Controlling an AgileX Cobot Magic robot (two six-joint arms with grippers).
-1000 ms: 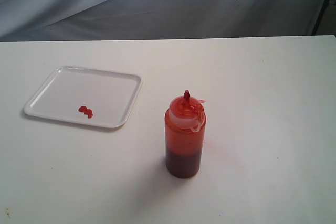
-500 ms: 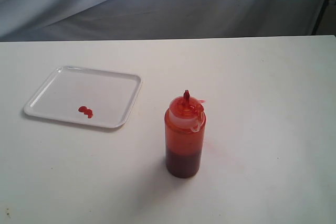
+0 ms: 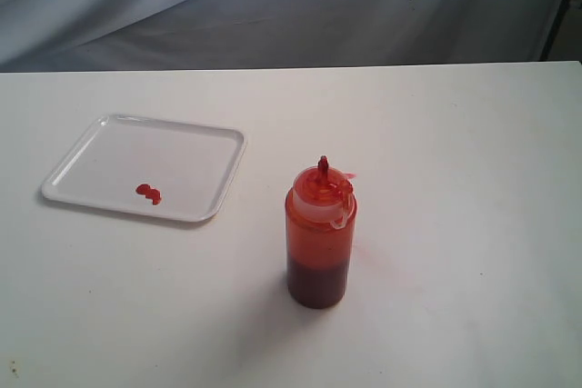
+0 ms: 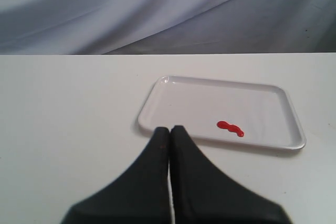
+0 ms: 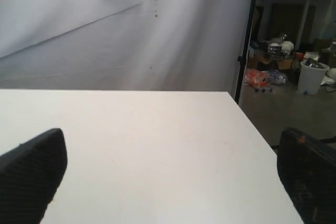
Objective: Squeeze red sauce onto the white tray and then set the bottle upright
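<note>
Orange-red bottle (image 3: 317, 243), bright red sauce (image 3: 148, 193), wht tray (image 3: 173, 156), wht table (image 3: 455, 179).

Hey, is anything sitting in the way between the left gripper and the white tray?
Nothing visible. In the left wrist view the shut left gripper points at the near rim of the white tray, with no object between them. The bottle stands upright on the table, apart from the tray.

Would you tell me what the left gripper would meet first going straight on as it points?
Most likely the near rim of the white tray, though depth is unclear.
</note>
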